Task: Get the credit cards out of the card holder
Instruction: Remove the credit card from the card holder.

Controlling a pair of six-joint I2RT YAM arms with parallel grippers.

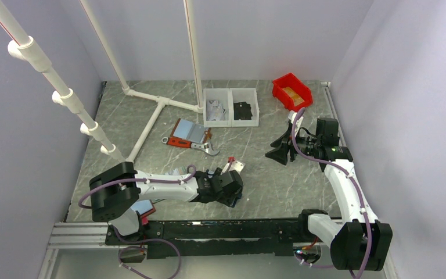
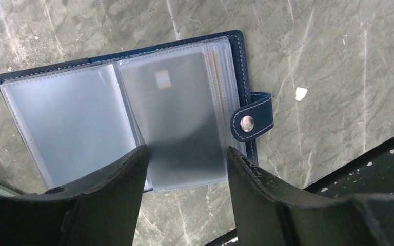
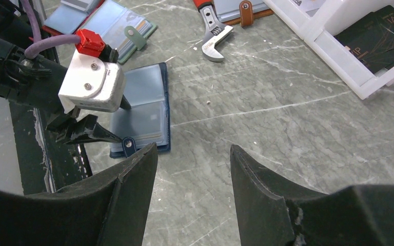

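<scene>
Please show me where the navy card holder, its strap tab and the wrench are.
card holder [image 2: 66,118], left wrist view, on the left clear sleeve.
strap tab [image 2: 259,106], left wrist view, on the leather above the snap.
wrench [image 3: 214,38], right wrist view, on its silver head.

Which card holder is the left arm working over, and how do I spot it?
On the marble table, look near the front edge, under the left claw. The card holder lies open there, showing clear sleeves. Its navy cover and snap strap set it apart from the red-edged holder and green-tabbed holder off to the left.
</scene>
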